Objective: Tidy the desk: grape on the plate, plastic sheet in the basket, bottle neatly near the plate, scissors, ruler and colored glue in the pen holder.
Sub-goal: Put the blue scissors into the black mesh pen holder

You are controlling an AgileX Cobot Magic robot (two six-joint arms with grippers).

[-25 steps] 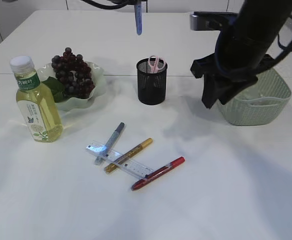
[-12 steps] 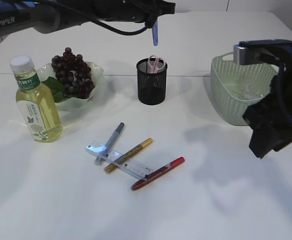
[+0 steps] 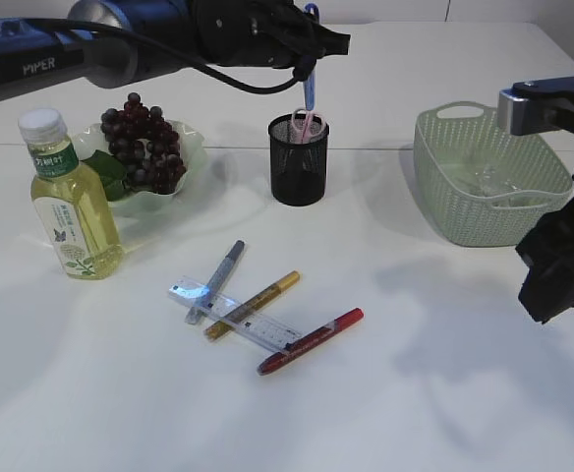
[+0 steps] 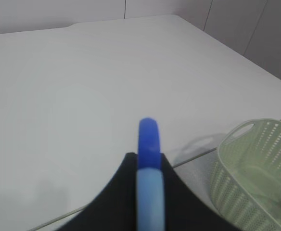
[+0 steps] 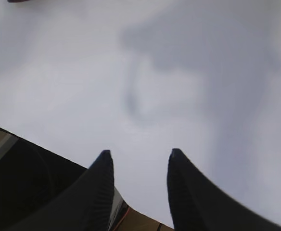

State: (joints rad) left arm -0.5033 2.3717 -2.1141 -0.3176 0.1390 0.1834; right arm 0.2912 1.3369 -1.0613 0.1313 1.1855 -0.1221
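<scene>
White and matte, the surface [image 3: 444, 393] carries everything in the exterior view. At its centre toward twelve o'clock stands the black mesh pen holder [image 3: 298, 162] with the pink scissors [image 3: 308, 123] already inside. Directly above it the left gripper [image 3: 307, 61] is clamped on a blue glue pen [image 3: 310, 88], held upright with its lower tip just over the holder's rim; the left wrist view shows the same pen [image 4: 149, 168] pinched between the dark fingers. At nine o'clock from the holder the grapes [image 3: 142, 141] lie on the pale plate [image 3: 191, 143], and the bottle [image 3: 71, 200] stands upright just beside that plate, toward seven o'clock of it. At six o'clock from the holder lie the clear ruler [image 3: 235, 316], a grey glue pen [image 3: 216, 280], a gold glue pen [image 3: 253, 305] and a red glue pen [image 3: 311, 340], all three crossing or touching the ruler. At three o'clock sits the green basket [image 3: 444, 182] with the clear plastic sheet [image 3: 493, 180] inside. The right gripper [image 5: 139, 161] hangs over bare surface, fingers apart and empty.
</scene>
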